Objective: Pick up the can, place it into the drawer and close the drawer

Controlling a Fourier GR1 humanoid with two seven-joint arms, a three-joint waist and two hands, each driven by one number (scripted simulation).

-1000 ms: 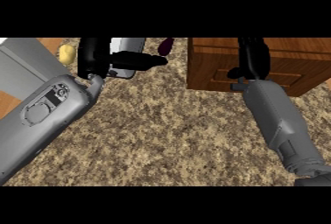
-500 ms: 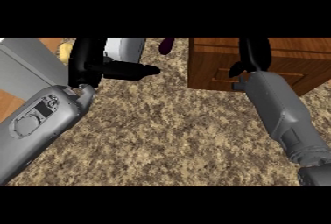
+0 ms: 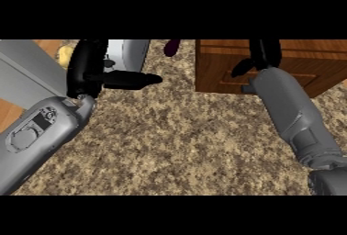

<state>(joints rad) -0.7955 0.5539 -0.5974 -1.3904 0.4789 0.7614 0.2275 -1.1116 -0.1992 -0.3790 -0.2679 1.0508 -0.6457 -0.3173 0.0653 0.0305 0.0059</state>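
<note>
Left hand (image 3: 86,69): black, at the upper left of the view and not closed on the can (image 3: 129,51). In the view the palm lies along the can's left side and the thumb is crooked across its lower end, pointing right. Can: pale silver cylinder, upright in the view. Its top runs out at the upper edge and much of its left flank is hidden behind the hand. It stands on the left part of the desk (image 3: 176,137), well apart from the drawer (image 3: 305,64). Left forearm (image 3: 41,133): grey, rising from the lower left corner to the wrist just below the hand. Right hand (image 3: 263,54): black, at the upper right, in front of the drawer's wooden face. Its fingers run straight up to the edge of the view, the thumb stands off to the lower left, and it holds nothing. Right forearm (image 3: 291,110): grey, slanting down to the lower right corner. Drawer: brown wood with a panelled front, at the upper right; whether it stands open cannot be told from here. Desk: speckled brown stone top. Small purple object (image 3: 171,47): on the desk between can and drawer, near the can's right side. Yellow object (image 3: 65,53): partly hidden, just left of the left hand. Grey slab (image 3: 27,69): along the far left.
</note>
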